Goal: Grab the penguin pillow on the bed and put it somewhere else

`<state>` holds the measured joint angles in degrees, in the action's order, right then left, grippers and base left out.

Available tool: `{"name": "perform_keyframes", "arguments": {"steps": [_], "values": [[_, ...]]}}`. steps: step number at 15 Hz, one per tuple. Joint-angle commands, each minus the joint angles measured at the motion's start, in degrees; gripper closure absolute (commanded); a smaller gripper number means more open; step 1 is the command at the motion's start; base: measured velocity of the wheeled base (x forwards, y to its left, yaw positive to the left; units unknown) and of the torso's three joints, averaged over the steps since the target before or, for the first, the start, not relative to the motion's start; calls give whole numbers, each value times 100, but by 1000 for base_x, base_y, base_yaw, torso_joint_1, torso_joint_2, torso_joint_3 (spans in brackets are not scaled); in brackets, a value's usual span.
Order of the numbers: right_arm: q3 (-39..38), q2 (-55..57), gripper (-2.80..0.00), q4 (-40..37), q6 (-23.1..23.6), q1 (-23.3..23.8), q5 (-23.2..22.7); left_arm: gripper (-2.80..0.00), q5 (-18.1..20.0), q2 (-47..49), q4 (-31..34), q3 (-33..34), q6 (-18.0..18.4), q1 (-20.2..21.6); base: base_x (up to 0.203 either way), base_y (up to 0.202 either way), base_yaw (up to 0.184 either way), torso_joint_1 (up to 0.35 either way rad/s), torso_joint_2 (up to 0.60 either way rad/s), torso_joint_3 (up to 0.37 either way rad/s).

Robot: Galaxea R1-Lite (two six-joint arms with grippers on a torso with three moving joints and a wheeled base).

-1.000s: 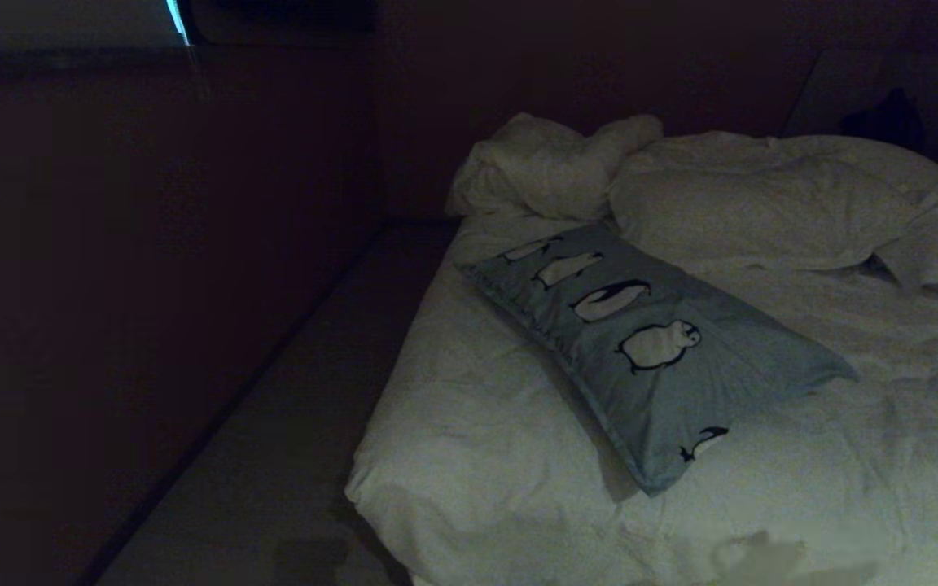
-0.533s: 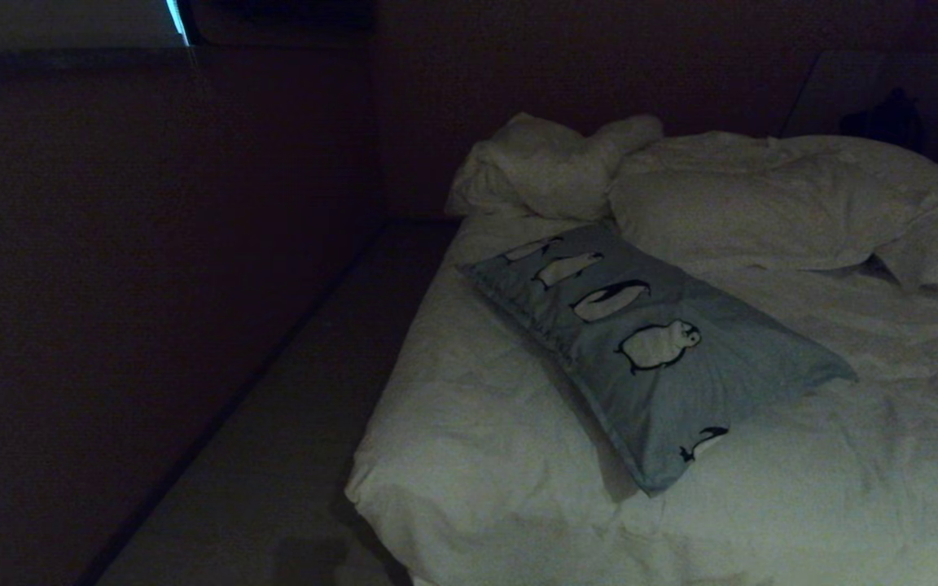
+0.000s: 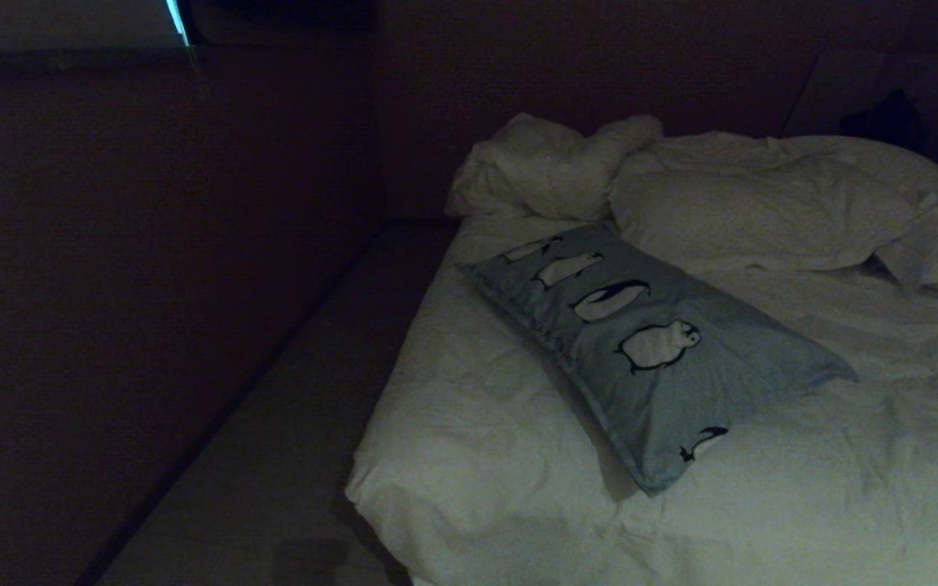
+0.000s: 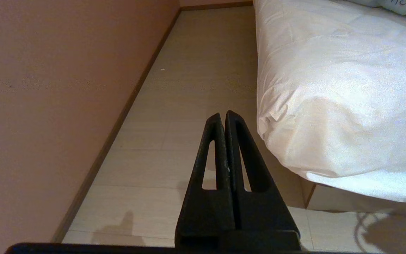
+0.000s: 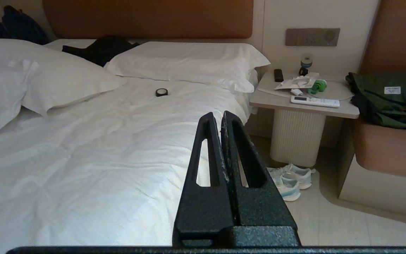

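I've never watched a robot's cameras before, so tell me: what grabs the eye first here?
The penguin pillow stands out, lying slantwise on the white bed near its left edge, below the heaped white pillows. Each wrist view is filled by a black gripper, shut: the left gripper over the floor beside the bed, the right gripper over the duvet, facing a cluttered bedside table.

The bed (image 3: 518, 456) carries the penguin pillow (image 3: 648, 358), white pillows (image 3: 754, 212) and a small black ring (image 5: 161, 92).

Open duvet (image 3: 518, 456) flanks penguin pillow (image 3: 640, 350); white pillows (image 3: 754, 212) crowd far edge, seemingly touching it
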<state>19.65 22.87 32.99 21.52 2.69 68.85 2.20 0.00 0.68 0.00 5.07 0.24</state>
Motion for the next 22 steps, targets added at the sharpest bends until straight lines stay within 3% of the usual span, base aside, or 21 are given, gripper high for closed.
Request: {"name": "perform_keyframes", "arguments": {"steps": [1, 12, 15, 22], "values": [[-103, -228, 0, -38, 10, 4, 41, 0, -1, -9, 2, 9, 3, -6, 0, 0, 0, 0, 0, 0], [-294, -1143, 0, -213, 45, -70, -9, 0, -1, -9, -3, 9, 3, -7, 0, 0, 0, 0, 0, 0], [-252, -1475, 0, -619, 38, -222, -29, 0, -1, -9, 3, 9, 3, 2, 0, 0, 0, 0, 0, 0], [-242, -1962, 0, -754, 37, -225, -1390, 0, -1, -9, -6, 9, 3, 0, 0, 0, 0, 0, 0, 0]]}}
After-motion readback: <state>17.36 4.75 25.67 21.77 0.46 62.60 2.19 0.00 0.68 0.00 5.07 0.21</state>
